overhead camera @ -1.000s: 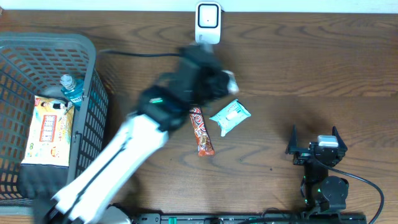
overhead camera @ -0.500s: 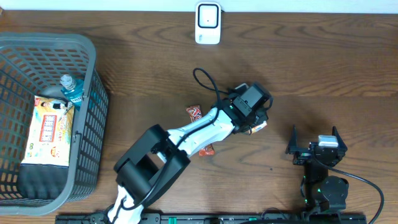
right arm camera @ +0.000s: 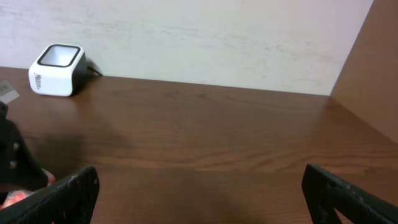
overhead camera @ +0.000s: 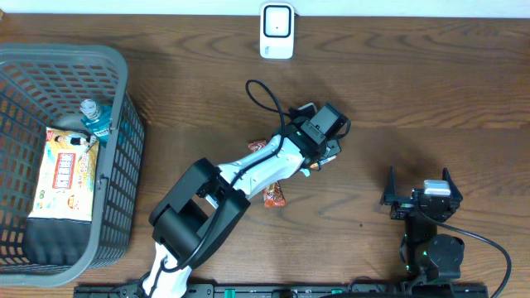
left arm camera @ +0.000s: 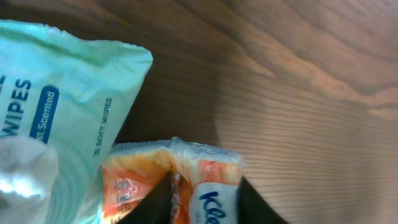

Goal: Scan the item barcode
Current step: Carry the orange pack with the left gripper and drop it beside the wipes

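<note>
My left gripper (overhead camera: 325, 154) is low over the table's middle. In the left wrist view its gripper (left arm camera: 205, 182) has the fingers parted, and an orange and white tissue packet (left arm camera: 214, 171) lies on the wood between them. A pale green wipes pack (left arm camera: 68, 93) rests right beside it on the left; in the overhead view only a sliver of that pack (overhead camera: 308, 170) shows under the arm. The white barcode scanner (overhead camera: 277, 31) stands at the table's far edge, also seen as a scanner (right arm camera: 57, 70) in the right wrist view. My right gripper (overhead camera: 420, 189) sits open and empty at the front right.
A grey basket (overhead camera: 116, 157) at the left holds a snack bag (overhead camera: 66, 174) and a small bottle (overhead camera: 93, 116). A red candy bar (overhead camera: 273, 195) lies partly under the left arm. The arm's black cable (overhead camera: 263, 95) loops above it.
The left arm swung from near the scanner down to the table's middle, then drew slightly back to the left. Its jaws have parted round the tissue packet. The right arm is still.
</note>
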Controlling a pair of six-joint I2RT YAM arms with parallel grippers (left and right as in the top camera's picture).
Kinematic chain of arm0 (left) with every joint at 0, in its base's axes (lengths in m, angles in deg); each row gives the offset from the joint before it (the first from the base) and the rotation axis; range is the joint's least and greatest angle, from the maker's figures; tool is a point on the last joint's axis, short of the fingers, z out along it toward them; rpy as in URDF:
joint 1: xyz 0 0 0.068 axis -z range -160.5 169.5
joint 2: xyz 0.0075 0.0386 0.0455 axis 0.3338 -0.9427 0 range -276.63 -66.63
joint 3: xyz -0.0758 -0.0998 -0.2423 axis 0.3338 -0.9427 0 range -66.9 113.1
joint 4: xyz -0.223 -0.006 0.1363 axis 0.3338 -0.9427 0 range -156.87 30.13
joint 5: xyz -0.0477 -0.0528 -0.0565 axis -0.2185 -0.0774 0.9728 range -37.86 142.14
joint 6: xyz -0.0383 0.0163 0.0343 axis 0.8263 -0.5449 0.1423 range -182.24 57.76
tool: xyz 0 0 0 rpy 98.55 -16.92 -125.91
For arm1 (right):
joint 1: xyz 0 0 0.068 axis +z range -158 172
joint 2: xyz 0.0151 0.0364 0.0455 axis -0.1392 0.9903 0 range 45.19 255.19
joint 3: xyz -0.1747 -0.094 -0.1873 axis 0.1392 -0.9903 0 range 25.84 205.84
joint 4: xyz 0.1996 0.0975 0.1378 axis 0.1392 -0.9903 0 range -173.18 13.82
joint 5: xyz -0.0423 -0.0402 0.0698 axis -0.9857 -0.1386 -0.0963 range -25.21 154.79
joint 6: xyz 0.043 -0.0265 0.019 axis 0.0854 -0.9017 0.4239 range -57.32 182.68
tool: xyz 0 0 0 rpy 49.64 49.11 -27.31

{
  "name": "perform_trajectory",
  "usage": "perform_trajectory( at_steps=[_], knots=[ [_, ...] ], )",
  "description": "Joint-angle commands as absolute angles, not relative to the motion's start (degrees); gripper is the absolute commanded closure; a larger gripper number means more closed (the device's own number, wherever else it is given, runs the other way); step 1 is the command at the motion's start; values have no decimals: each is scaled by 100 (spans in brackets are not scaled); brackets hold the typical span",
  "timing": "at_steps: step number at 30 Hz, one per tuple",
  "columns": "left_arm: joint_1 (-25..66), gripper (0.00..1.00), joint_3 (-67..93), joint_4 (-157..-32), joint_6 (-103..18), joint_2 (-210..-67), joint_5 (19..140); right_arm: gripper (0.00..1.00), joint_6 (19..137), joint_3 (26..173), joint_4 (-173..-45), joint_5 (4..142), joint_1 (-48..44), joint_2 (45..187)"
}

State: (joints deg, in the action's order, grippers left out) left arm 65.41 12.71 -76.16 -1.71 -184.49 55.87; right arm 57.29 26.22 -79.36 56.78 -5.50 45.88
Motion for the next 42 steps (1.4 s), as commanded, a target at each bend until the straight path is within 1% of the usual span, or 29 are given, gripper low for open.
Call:
perform_trajectory(
  at_steps=[1,4,8,9,10,11,12,14,17,19,20,21,25,26,29,30,31,32,34,35,38,42],
  knots=[
    [6530,41,1282,-7691,-265,-18504,5405,1,5793,2616,-7947,5613,-524,4557],
    [6543,40,1282,-7667,-265,-18499,5565,1,5793,2616,-7947,5611,-524,4557],
    [6488,39,1326,-7319,-267,-18353,6072,1,5793,2616,-7947,5611,-524,4557],
    [6451,36,1374,-7254,-337,-18253,6216,1,5793,2616,-7947,5613,-524,4557],
    [6390,33,1442,-7044,-759,-18030,6574,1,5793,2616,-7947,5611,-524,4557],
    [6344,29,1496,-6919,-1024,-17815,6872,1,5793,2616,-7947,5611,-524,4557],
    [6314,28,1536,-6893,-1153,-17673,7023,1,5793,2616,-7947,5613,-524,4557],
    [6250,26,1595,-6917,-1612,-17293,7165,1,5795,2616,-7947,5613,-524,4557],
    [6104,23,1597,-7122,-2763,-16419,7071,1,5795,2616,-7947,5613,-524,4557],
    [5973,21,1597,-7444,-3415,-15770,6631,1,5793,2616,-7947,5611,-524,4557],
    [5876,21,1597,-7673,-3780,-15367,6188,1,5793,2616,-7947,5613,-524,4557],
    [5728,18,1597,-7986,-4182,-14803,5423,1,5793,2616,-7947,5611,-524,4557],
    [5271,18,1597,-8467,-4245,-13612,3313,1,5793,2616,-7947,5613,-524,4557],
    [5026,18,1595,-8626,-4147,-13177,2485,1,5793,2616,-7947,5611,-524,4557],
    [4432,18,1595,-9149,-3515,-12537,1147,1,5793,2616,-7947,5611,-524,4557],
    [3971,18,1595,-9804,-2687,-12231,518,1,5793,2616,-7947,5613,-524,4557],
    [3800,18,1595,-10091,-2344,-12143,363,1,5795,2616,-7947,5613,-524,4557],
    [3483,18,1595,-10600,-1758,-12021,199,1,5793,2616,-7947,5613,-524,4557],
    [2924,17,1586,-11474,-656,-11907,149,1,5793,2616,-7947,5613,-524,4557],
    [2478,18,1562,-12073,251,-11894,153,1,5793,2616,-7947,5611,-524,4557],
    [1501,17,1409,-12921,1934,-12021,437,1,5793,2616,-7947,5611,-524,4557],
    [456,16,1367,-12939,2353,-12530,1425,1,5793,2616,-7947,5611,-524,4557]
  ],
)
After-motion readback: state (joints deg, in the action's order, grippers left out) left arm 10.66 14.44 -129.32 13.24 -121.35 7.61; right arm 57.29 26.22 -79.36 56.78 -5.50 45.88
